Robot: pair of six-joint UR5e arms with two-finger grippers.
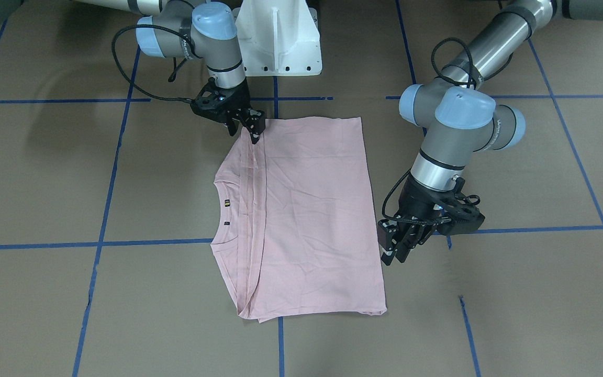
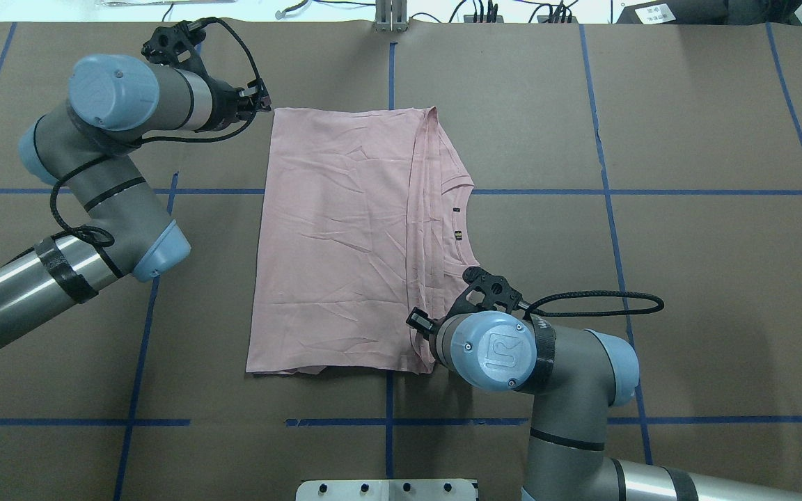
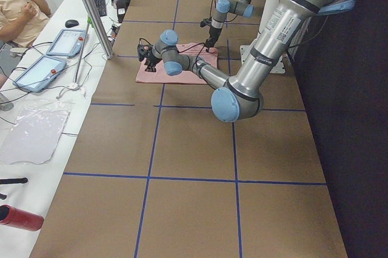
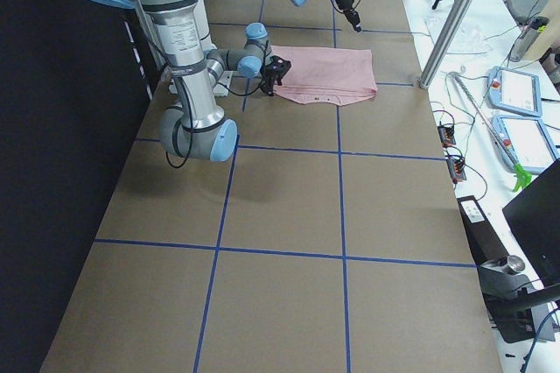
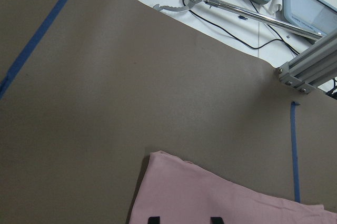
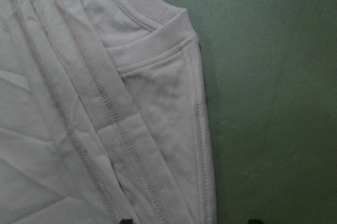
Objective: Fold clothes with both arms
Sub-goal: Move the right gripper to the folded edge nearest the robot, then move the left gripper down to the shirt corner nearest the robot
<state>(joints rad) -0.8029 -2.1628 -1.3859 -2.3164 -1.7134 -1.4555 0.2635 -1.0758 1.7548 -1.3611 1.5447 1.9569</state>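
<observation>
Even overhead light, soft shadows under arms; right wrist view dim, greenish, perhaps slightly blurred.

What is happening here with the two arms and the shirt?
Two robot arms are folding a pink shirt on the table. The shirt lies flat and is partly folded, with a folded strip beside the collar, which points to the robot's right. The right gripper is at the shirt's near edge, by that strip. The left gripper is over the far corner at the other end. Both grippers look open, so neither holds the cloth at this moment.
</observation>
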